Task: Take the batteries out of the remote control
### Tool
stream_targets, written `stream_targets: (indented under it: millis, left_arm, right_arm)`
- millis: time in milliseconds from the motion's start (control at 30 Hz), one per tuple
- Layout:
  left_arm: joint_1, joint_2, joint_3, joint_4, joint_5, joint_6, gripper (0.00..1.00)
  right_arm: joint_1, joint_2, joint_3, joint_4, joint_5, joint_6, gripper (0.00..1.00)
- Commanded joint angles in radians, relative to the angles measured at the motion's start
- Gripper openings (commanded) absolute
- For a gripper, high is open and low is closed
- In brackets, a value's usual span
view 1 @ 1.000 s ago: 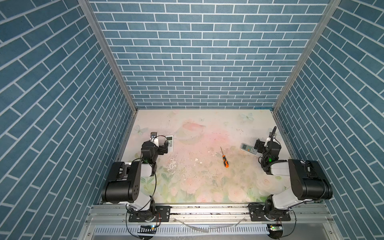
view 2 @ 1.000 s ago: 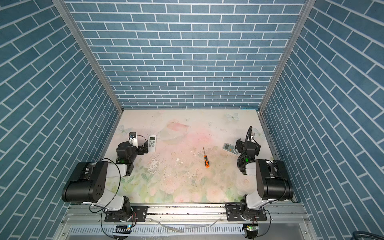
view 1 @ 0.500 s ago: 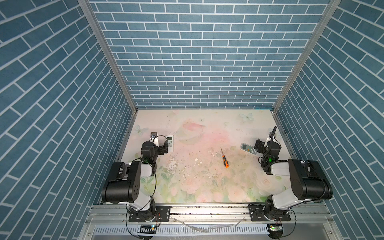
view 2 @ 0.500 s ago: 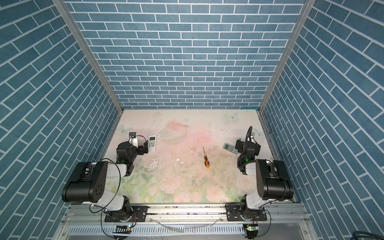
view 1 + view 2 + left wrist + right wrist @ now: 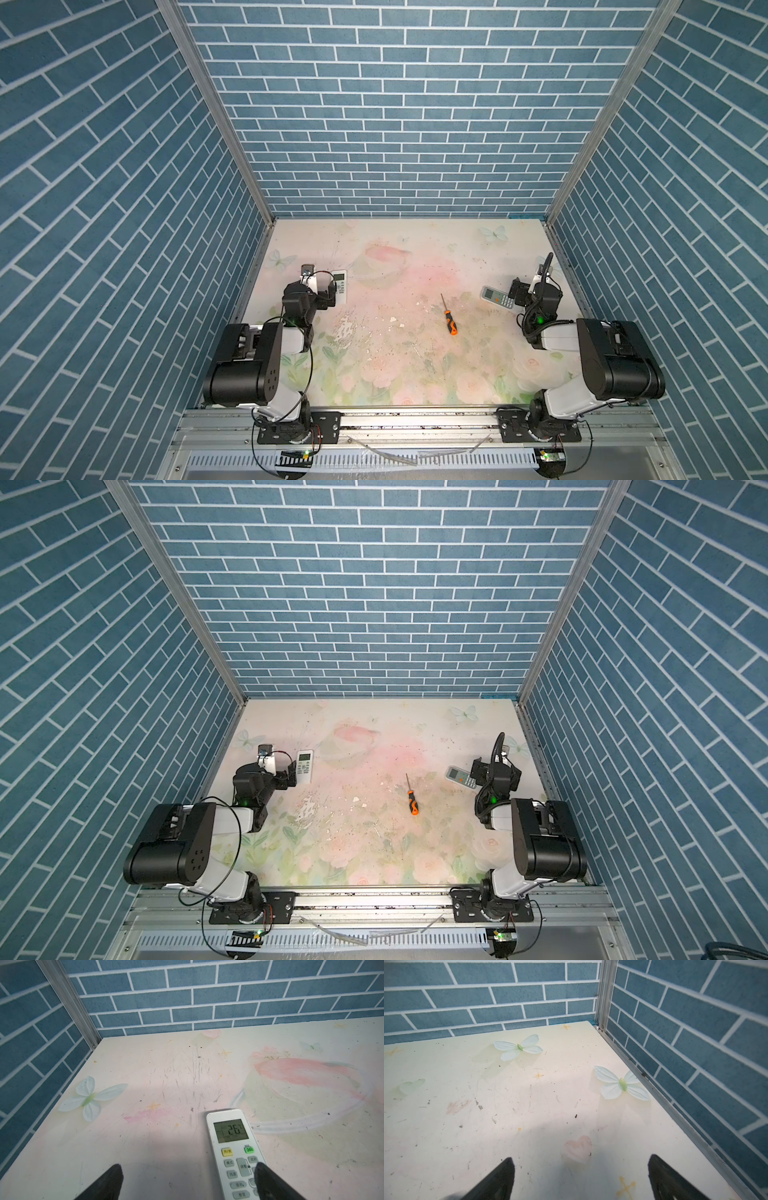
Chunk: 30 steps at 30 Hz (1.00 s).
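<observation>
Two remotes lie face up on the tabletop (image 5: pixel 395 257), and nothing has shifted over the last second; both arms sit just as they were. The left claw (image 5: pixel 187 1169) is spread wide and empty, one fingertip (image 5: pixel 268 1178) over the keypad of the left remote (image 5: pixel 234 1147), whose display end lies ahead of the claw; the right claw (image 5: pixel 580 1163) is likewise apart and holds nothing, with only bare tabletop between its fingers; the right remote (image 5: pixel 498 297) lies just beside it, on the side toward the screwdriver (image 5: pixel 450 322). No batteries show anywhere; I judge them still inside, and the lit display agrees; the standstill means unloading has not begun; each remote likely needs turning over and its cover opened first.
</observation>
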Motion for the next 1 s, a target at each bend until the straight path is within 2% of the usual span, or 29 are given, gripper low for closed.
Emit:
stream_targets:
  millis: [0,267,367,433,500,533,600,633,700,767,833,900,967]
  left_arm:
    - [-0.005,0.005,0.020,-0.007,-0.007,0.009,1.00]
    - [-0.004,-0.015,0.006,0.009,-0.011,0.006,1.00]
    - [-0.004,-0.110,-0.012,-0.039,-0.088,-0.024,1.00]
    - [-0.004,-0.202,0.011,-0.162,-0.182,-0.059,1.00]
    - [-0.004,-0.291,0.067,-0.340,-0.299,-0.135,1.00]
    - [-0.002,-0.327,0.087,-0.411,-0.358,-0.197,1.00]
    - [0.002,-0.400,0.136,-0.607,-0.489,-0.401,1.00]
    - [0.012,-0.422,0.151,-0.661,-0.478,-0.453,1.00]
    - [0.024,-0.454,0.189,-0.739,-0.359,-0.455,1.00]
    - [0.024,-0.458,0.229,-0.820,-0.290,-0.490,1.00]
    - [0.023,-0.446,0.261,-0.876,-0.207,-0.508,1.00]
    - [0.021,-0.436,0.287,-0.921,-0.137,-0.517,1.00]
    - [0.012,-0.434,0.312,-0.973,-0.106,-0.515,1.00]
  right_arm:
    - [-0.003,0.005,-0.011,0.023,-0.006,-0.028,0.99]
    - [-0.003,-0.002,-0.011,0.022,0.008,-0.028,0.99]
    - [-0.004,-0.047,0.015,-0.061,-0.007,-0.033,0.99]
    - [-0.002,-0.098,0.090,-0.250,-0.003,-0.032,0.99]
    - [-0.002,-0.129,0.232,-0.559,0.075,0.049,0.99]
    - [-0.001,-0.130,0.296,-0.680,0.106,0.097,0.99]
    - [-0.002,-0.128,0.421,-0.922,0.146,0.208,0.99]
    - [-0.002,-0.132,0.455,-0.995,0.144,0.255,0.99]
    - [0.000,-0.165,0.479,-1.056,0.053,0.274,0.99]
    - [-0.001,-0.209,0.475,-1.093,-0.035,0.313,0.99]
    - [0.003,-0.225,0.509,-1.182,-0.074,0.343,0.99]
    - [0.031,-0.236,0.547,-1.280,-0.061,0.352,0.99]
    - [0.104,-0.249,0.572,-1.366,0.020,0.327,0.99]
